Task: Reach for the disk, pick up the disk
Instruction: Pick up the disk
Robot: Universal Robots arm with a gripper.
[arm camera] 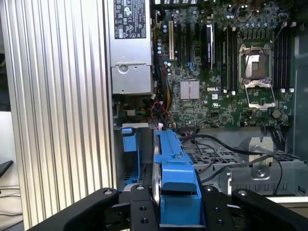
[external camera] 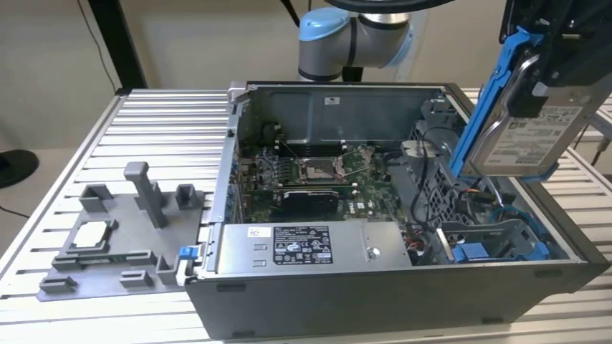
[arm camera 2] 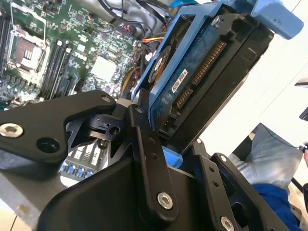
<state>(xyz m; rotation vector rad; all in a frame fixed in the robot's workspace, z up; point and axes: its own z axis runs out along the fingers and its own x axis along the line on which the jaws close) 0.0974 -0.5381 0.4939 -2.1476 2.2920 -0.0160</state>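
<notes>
The disk (external camera: 531, 136), a silver-grey drive with a white label in a bright blue frame, hangs upright in the air above the open computer case's end at the exterior view's right. My gripper (external camera: 552, 75) is shut on its upper part, with black fingers on both sides of the blue frame. In the second wrist view the disk (arm camera 2: 192, 72) shows its circuit-board side between the fingers (arm camera 2: 144, 144). The first wrist view has the disk's blue frame edge (arm camera: 175, 183) held by my gripper (arm camera: 175, 214), high above the case.
The open computer case (external camera: 383, 294) lies on a ribbed metal table (external camera: 163, 122). Inside are a power supply (external camera: 306, 247), a motherboard (external camera: 316, 172) and a drive bay with blue parts (external camera: 483, 251) below the disk. A grey fixture (external camera: 115, 236) sits at the exterior view's left.
</notes>
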